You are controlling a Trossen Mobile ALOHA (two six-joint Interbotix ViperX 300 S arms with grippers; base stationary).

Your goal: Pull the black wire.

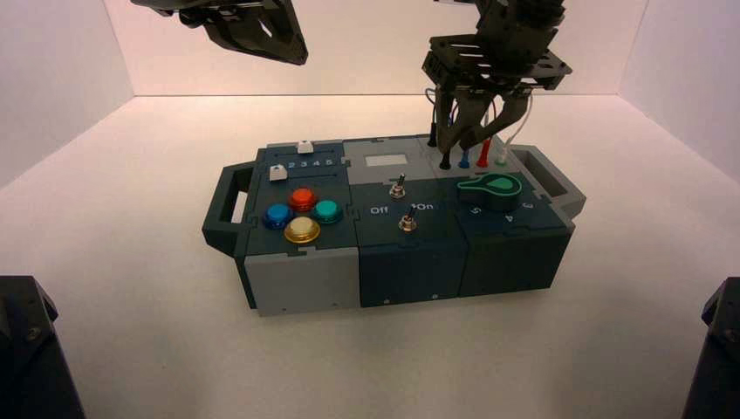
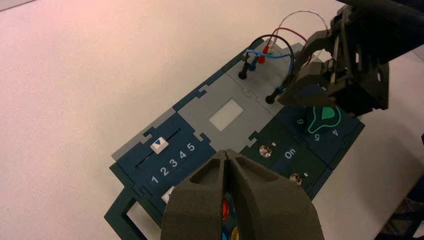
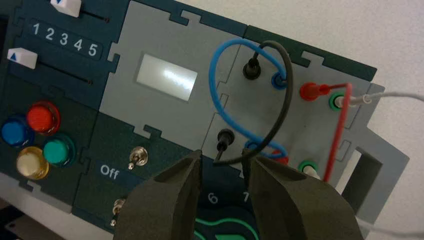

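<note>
The black wire (image 3: 286, 107) loops between two black plugs (image 3: 251, 67) seated in the grey panel at the back right of the box (image 1: 410, 262). My right gripper (image 3: 222, 162) is open just above the nearer black plug (image 3: 225, 140), and the lead runs between its fingertips. In the high view the right gripper (image 1: 467, 131) hangs over the wire sockets, by the black plug (image 1: 445, 161). The black wire (image 2: 274, 37) also shows in the left wrist view. My left gripper (image 2: 227, 153) is shut and empty, held high over the coloured buttons.
A blue lead (image 3: 215, 95), a red lead (image 3: 340, 130) and a white lead (image 3: 395, 94) are plugged in beside the black one. A green knob (image 1: 493, 187), two toggle switches (image 1: 397, 187), coloured buttons (image 1: 302, 214) and sliders (image 1: 304, 147) fill the box top.
</note>
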